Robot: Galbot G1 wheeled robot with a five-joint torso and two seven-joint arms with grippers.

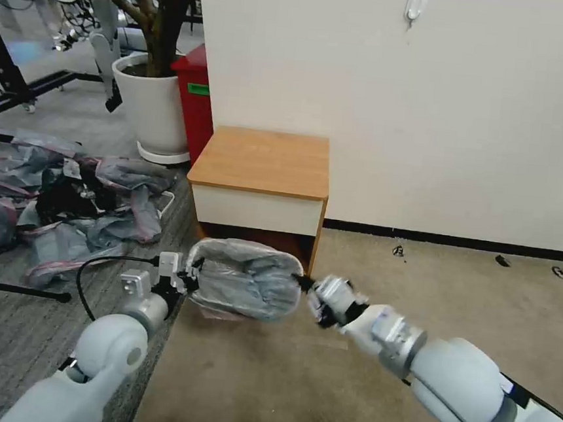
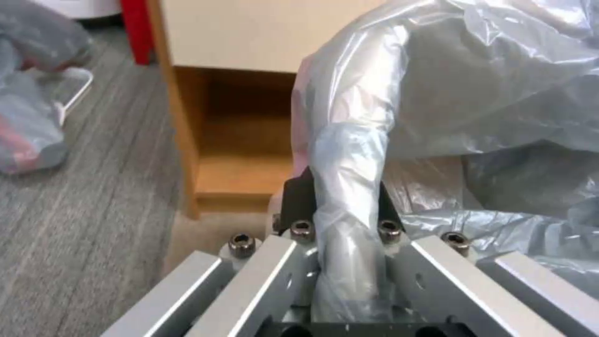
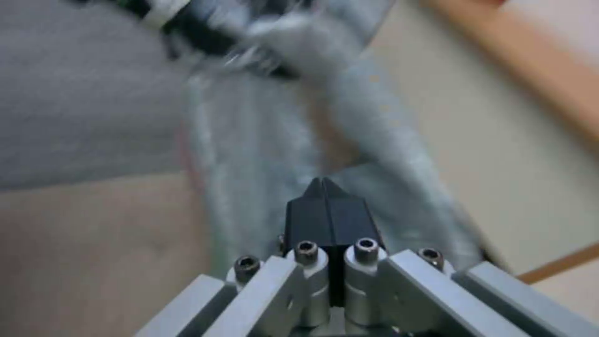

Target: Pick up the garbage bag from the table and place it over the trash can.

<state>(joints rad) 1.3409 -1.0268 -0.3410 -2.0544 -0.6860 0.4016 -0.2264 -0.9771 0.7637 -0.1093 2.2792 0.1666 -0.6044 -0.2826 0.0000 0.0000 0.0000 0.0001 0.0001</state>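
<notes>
Bag [image 1: 244,280] held open in the air; fitting over can pending.
Left tool [image 1: 186,276] grips the mouth fold; right tool [image 1: 306,291] is closed, empty, beside the far rim. Surface [image 1: 263,160] bare.

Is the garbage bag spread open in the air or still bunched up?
Spread open. The garbage bag is held in the air, with the left gripper pinching one end and the right gripper shut at the other.

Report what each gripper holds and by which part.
The left gripper is shut on the garbage bag, pinching a gathered fold of its rim. The right gripper is shut with nothing between its fingers.
</notes>
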